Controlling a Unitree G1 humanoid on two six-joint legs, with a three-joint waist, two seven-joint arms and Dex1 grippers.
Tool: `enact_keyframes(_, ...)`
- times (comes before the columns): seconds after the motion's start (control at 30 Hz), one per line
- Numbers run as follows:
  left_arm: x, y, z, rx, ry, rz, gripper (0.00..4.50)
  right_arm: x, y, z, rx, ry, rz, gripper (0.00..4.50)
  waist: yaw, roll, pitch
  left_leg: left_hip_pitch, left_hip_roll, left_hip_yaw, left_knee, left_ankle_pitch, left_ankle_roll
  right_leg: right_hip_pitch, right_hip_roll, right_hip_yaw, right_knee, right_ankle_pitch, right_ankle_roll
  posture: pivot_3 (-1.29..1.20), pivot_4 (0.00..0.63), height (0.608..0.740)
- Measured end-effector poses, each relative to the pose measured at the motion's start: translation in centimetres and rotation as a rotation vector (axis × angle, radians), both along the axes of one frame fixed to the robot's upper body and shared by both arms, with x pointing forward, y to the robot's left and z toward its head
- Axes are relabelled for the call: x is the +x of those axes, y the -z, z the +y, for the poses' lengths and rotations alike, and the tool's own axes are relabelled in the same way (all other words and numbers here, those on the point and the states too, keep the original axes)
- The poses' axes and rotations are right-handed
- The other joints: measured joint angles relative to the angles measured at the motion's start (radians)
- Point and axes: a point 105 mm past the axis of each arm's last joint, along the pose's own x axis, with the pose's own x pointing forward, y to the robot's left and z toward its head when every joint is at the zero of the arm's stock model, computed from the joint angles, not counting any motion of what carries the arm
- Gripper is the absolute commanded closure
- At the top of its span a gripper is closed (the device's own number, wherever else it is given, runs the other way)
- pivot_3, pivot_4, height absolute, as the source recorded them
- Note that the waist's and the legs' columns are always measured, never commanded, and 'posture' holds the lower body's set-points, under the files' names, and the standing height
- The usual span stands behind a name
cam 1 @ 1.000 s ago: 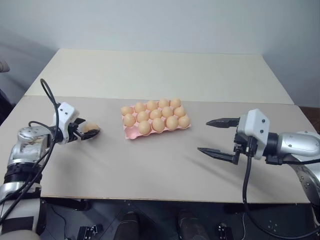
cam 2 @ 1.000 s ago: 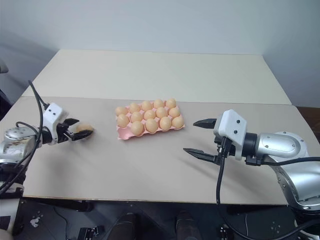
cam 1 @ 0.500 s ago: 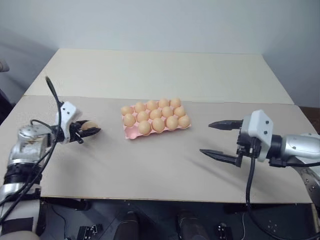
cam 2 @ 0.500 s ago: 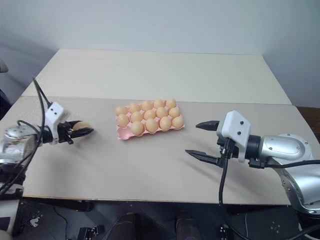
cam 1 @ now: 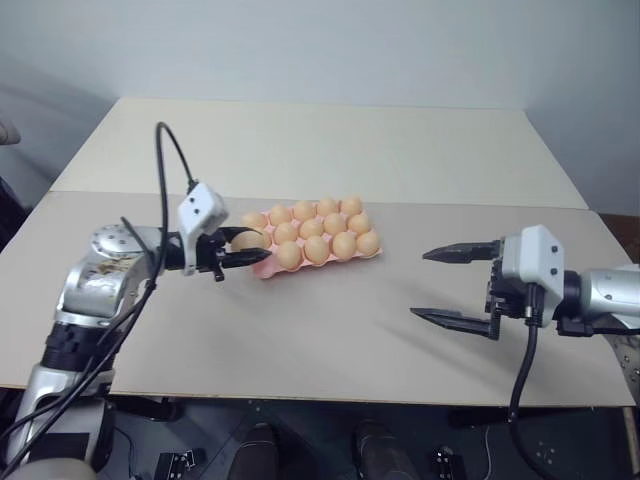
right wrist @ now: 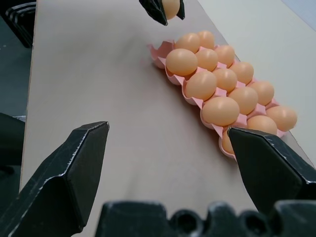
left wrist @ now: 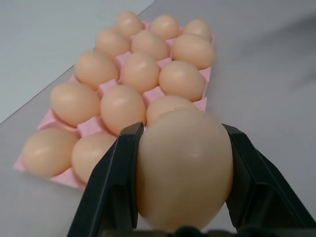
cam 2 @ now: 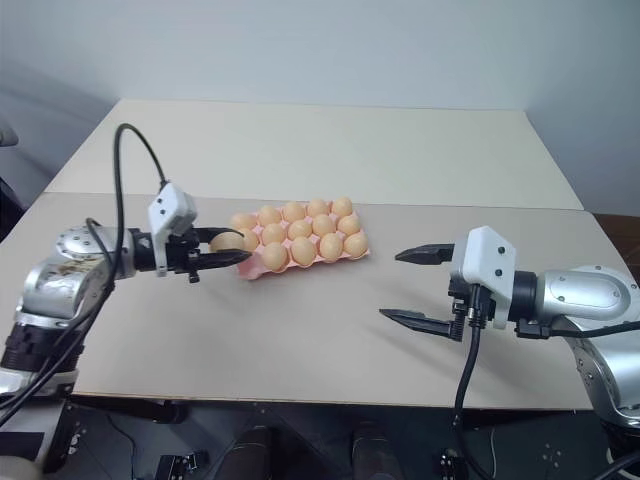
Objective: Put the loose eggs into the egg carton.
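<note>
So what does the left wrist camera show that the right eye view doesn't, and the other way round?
Left wrist view: up close, the left gripper's two black fingers pressing either side of a smooth orange-tan egg. Right eye view: the right gripper, open and empty above the beige table top. Both: that held egg and the pale pink moulded egg carton with tan eggs sitting in its cups.

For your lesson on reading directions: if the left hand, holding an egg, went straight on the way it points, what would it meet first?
Probably the egg carton: the left hand points at its near-left corner, where one cup looks unfilled. Depth is hard to judge.
</note>
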Motion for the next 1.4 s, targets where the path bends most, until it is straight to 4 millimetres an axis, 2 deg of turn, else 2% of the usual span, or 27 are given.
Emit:
enact_keyframes(0.17,0.5,1.8,-0.5,0.043,0.010,0.047,2.63,-0.3,-0.3,0.0,0.007,0.005,-0.015,0.00,0.000,0.000,0.000,0.000,0.000,0.000,0.000,0.000,0.000,0.000,0.000,0.000,0.000,0.000,0.000,0.00,0.150,0.740)
enact_keyframes(0.3,0.6,1.9,-0.1,0.060,0.007,0.048,2.63,-0.6,-0.2,0.0,0.012,0.009,-0.012,0.00,0.001,0.000,0.000,0.000,0.000,0.000,0.000,0.000,0.000,0.000,0.000,0.000,0.000,0.000,0.000,0.00,0.150,0.740)
enact_keyframes(0.57,0.6,1.8,-0.1,0.061,0.015,0.034,0.09,-0.5,-0.4,0.0,0.023,0.023,-0.027,0.00,0.001,0.000,0.000,0.000,0.000,0.000,0.000,0.000,0.000,0.000,0.000,0.000,0.000,0.000,0.000,0.00,0.150,0.740)
enact_keyframes(0.73,0.4,0.9,0.3,0.071,-0.002,-0.008,0.02,-0.5,-0.6,0.0,0.028,0.020,-0.029,0.00,-0.001,0.000,0.000,0.000,0.000,-0.001,0.000,0.000,0.000,0.000,0.000,0.000,0.000,0.000,0.000,0.00,0.150,0.740)
enact_keyframes(0.83,-0.9,-2.0,1.7,0.070,-0.013,-0.068,0.02,-0.5,-0.6,0.0,0.028,0.019,-0.030,0.00,-0.004,0.000,0.000,-0.001,0.000,-0.001,0.000,0.000,0.000,-0.001,0.000,0.000,0.000,0.000,0.000,0.00,0.150,0.740)
enact_keyframes(0.9,-2.2,-4.2,3.4,0.062,-0.039,-0.117,0.02,-0.5,-0.6,0.0,0.027,0.017,-0.028,0.00,-0.005,0.000,0.000,0.000,0.000,-0.001,0.000,0.000,0.000,0.000,0.000,0.000,0.000,0.000,0.000,0.00,0.150,0.740)
enact_keyframes(0.97,-3.9,-4.8,5.2,0.063,-0.063,-0.130,0.02,-0.3,-0.7,0.0,0.028,0.015,-0.028,0.00,-0.007,0.001,0.000,0.001,0.001,0.000,-0.001,0.000,0.000,0.000,0.000,0.000,0.000,0.000,0.000,0.00,0.150,0.740)
enact_keyframes(1.13,-8.3,-2.8,8.4,-0.011,-0.082,-0.086,0.02,0.2,-0.4,0.0,0.020,0.001,-0.027,0.00,-0.001,0.002,0.001,0.001,0.001,0.000,-0.001,0.000,0.000,0.000,0.000,-0.001,-0.001,0.000,0.000,0.00,0.150,0.740)
enact_keyframes(1.3,-11.9,-2.2,10.1,-0.063,-0.141,-0.100,0.02,0.6,0.5,-0.2,0.001,0.011,-0.018,0.00,0.007,0.001,0.001,0.000,0.001,0.000,-0.001,0.000,0.000,0.001,-0.001,-0.002,-0.003,0.000,0.000,0.00,0.150,0.740)
enact_keyframes(1.4,-13.3,-1.7,10.5,-0.078,-0.164,-0.078,0.02,0.9,0.9,-0.3,0.004,0.025,-0.013,0.00,0.009,0.001,0.001,0.001,0.001,-0.001,-0.001,0.000,0.000,0.001,-0.001,-0.002,-0.003,0.000,-0.001,0.00,0.150,0.740)
